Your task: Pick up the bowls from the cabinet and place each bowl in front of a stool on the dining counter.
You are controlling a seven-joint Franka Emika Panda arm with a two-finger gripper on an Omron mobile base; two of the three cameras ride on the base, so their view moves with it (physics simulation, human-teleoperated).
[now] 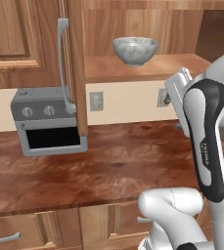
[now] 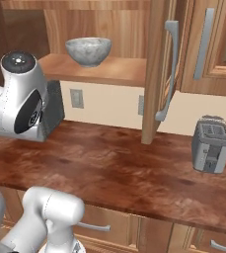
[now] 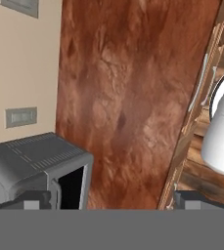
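Mottled grey-white stone-look footed bowl (image 1: pixel 135 50) sits upright on the plank shelf of the brown wood wall cabinet (image 1: pixel 147 68), near the shelf's front edge, doors swung open; the same bowl shows in the right base view too (image 2: pixel 88 51). Open cabinet door with long silver bar handle (image 1: pixel 63 63) hangs edge-on just left of the bowl in the left base view. White arm is folded in front of the shelf, below and to the right of the bowl, not touching it. Two-finger gripper (image 3: pixel 111 200) has its fingers spread wide apart with nothing between them; the hand view looks down onto the glossy red-brown wood-grain worktop (image 3: pixel 133 97). Grey toaster oven with two knobs (image 1: pixel 47 127) stands on that worktop against the cream wall, under the open door. Silver slot toaster (image 2: pixel 211 144) stands further right on the worktop.
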